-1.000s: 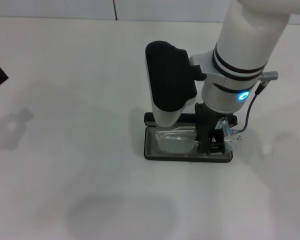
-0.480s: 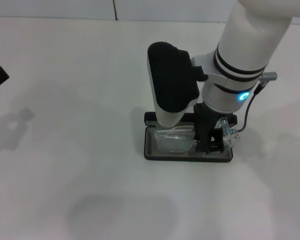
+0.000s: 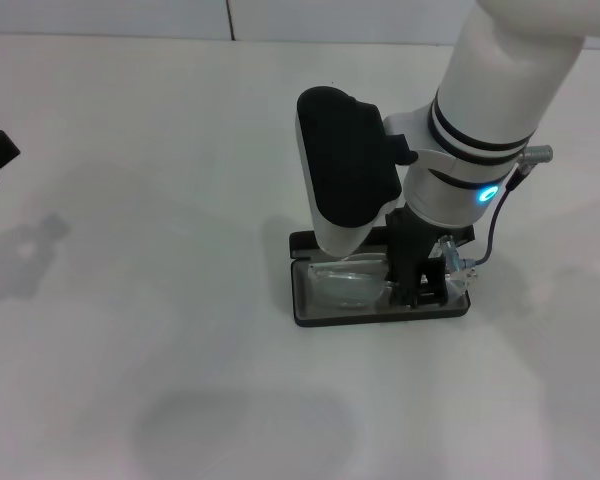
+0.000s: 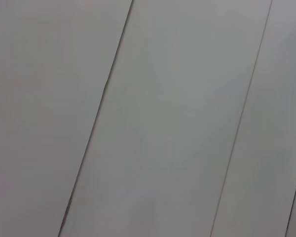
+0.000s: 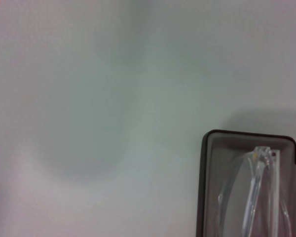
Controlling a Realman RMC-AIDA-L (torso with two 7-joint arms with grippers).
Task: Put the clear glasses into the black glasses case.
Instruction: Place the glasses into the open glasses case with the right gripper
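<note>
Inside the open black glasses case (image 3: 320,314), the clear glasses (image 3: 348,287) lie almost seated; right gripper (image 3: 420,290) jaws pinch their right end, release pending.

The right end effector (image 3: 420,290) dips slightly lower, and the black glasses case (image 3: 380,316) shifts with it, swinging slightly so its right end now sits a touch higher. The clear glasses (image 3: 355,285) settle deeper, lens inside the grey lining now.
</note>
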